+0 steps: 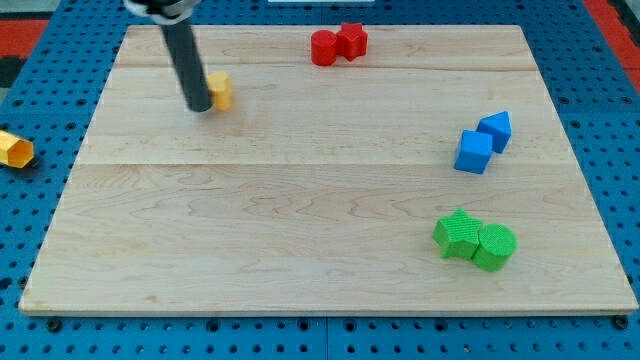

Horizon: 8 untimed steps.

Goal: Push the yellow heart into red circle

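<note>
Claw: your arm carried none; my tip (199, 107) touched the yellow heart (220, 90) on its left.
Red circle (323, 48): middle, tabletop (300, 220) top.

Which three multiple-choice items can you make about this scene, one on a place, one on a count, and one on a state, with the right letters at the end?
1. Where is my tip relative to the yellow heart?
A. At its edge on the view's left
B. Far off at the view's bottom
C. Beside the green blocks

2. How many blocks lie on the wooden board?
A. Five
B. Seven
C. Nine

3. What is the state of the red circle and the red star?
A. Stacked
B. Far apart
C. Side by side, touching

Answers:
1 A, the rod's end stands against the heart's left edge.
2 B, one yellow, two red, the blue cube and blue triangle, the green star and green circle; another yellow block lies off the board.
3 C, no gap shows between them.
</note>
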Available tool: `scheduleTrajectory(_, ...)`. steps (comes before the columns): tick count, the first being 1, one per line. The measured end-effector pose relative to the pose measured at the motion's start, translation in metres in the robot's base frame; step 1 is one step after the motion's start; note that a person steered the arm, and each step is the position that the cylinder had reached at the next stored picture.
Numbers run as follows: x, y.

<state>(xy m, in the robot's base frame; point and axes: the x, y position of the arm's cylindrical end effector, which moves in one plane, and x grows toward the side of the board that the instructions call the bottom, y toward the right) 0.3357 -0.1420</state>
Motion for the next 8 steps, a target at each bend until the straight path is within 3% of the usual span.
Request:
scheduleTrajectory(1,-0.035,-0.002)
scheduleTrajectory(2,-0.042,0.034)
scheduleTrajectory(3,-0.042,0.129)
scheduleTrajectory(6,-0.013,0.184)
scheduleTrajectory(7,-0.055,0.167)
scheduleTrajectory(8,-0.033,0.182)
